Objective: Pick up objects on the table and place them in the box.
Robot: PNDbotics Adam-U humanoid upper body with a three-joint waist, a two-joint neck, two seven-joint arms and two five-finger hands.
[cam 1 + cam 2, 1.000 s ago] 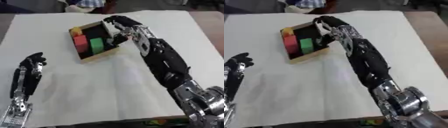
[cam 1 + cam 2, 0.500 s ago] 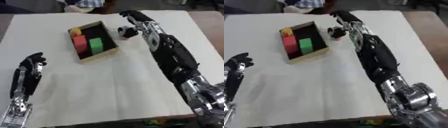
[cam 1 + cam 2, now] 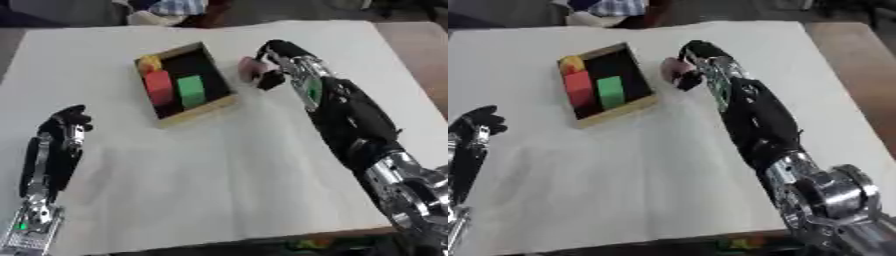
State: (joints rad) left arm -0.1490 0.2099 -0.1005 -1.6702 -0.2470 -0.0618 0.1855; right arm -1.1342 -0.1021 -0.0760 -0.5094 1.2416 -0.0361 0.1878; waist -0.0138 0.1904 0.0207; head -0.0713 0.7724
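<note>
**Three blocks in, pink one was next**

The wooden box on the counter already had a yellow block, a red block and a green block sitting inside. The right hand was just beside the box's right wall, fingers curled round a small pink object. That looked like the only piece left outside. The left hand rested idle near the lower left, fingers relaxed, holding nothing

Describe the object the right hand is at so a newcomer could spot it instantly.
Start at the wooden box on the white table. Just right of it, outside its wall, the right hand curls around a small pink object. The red, green and yellow blocks all lie inside the box.
</note>
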